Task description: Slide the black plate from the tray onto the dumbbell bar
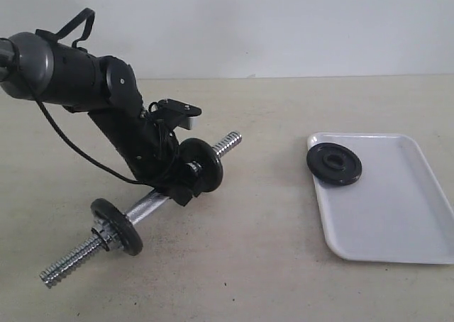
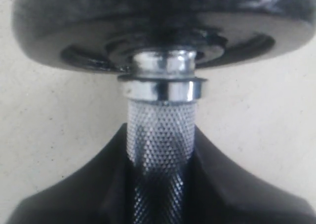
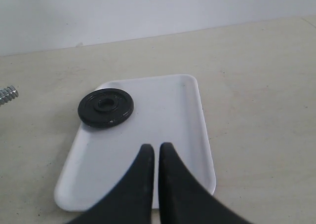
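**Left claw on the bar, black plate in the tray corner**

The black plate (image 1: 333,164) lies flat at the upper left corner of the tray (image 1: 397,223), its edge over the tray's rim. The tray sits at the right of the exterior view on the beige worktop (image 1: 269,265). Bare worktop separates it from the dumbbell bar (image 1: 152,207), which lies aslant from lower left up toward the centre of the frame.

Two other black discs sit on the bar. One (image 1: 119,226), near the lower left end, has a chrome collar nut (image 1: 105,238) against it. The other (image 1: 206,164) is further up, leaving a threaded end free and pointing toward the tray.

The left claw (image 1: 186,182) reaches down from the upper left and grasps the knurled middle of the bar, just beside the upper disc. In the left wrist view its fingers (image 2: 98,184) lie against both sides of the bar with no gap showing.

The right claw (image 3: 156,150) is clenched on nothing and is held off the near side of the tray, pointing toward it, apart from the plate.
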Controlling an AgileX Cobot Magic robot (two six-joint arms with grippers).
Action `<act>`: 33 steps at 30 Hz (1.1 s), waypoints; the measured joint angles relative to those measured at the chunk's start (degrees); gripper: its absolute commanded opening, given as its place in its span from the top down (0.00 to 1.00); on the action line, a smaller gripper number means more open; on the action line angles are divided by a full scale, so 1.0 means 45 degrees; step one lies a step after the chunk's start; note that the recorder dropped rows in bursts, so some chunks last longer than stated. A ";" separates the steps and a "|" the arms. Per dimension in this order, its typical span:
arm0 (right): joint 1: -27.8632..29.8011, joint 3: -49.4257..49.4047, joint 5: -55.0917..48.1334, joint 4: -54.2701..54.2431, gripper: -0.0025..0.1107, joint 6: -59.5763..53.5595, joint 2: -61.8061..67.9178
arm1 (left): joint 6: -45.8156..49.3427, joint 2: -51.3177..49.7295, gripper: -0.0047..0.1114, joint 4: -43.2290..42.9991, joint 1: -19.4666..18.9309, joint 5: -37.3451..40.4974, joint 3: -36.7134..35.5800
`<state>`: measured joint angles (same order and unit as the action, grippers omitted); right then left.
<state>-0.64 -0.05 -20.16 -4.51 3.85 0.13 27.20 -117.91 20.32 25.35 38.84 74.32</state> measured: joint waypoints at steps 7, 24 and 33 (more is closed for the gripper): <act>0.0000 0.0000 0.0000 0.0000 0.98 0.0000 0.0000 | 0.1356 0.0500 0.92 -0.0324 0.0000 0.0410 -0.0166; 0.0000 0.0000 -0.0024 0.0000 0.98 0.0000 0.0000 | 0.3533 0.1656 0.92 0.0995 0.0000 0.0609 -0.0170; 0.0000 0.0000 -0.0024 0.0000 0.98 0.0000 0.0000 | 0.4447 0.1678 0.92 0.1390 0.0000 0.0998 -0.0192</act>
<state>-0.64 -0.05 -20.27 -4.51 3.85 0.13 47.22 -110.36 26.57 25.35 43.33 73.46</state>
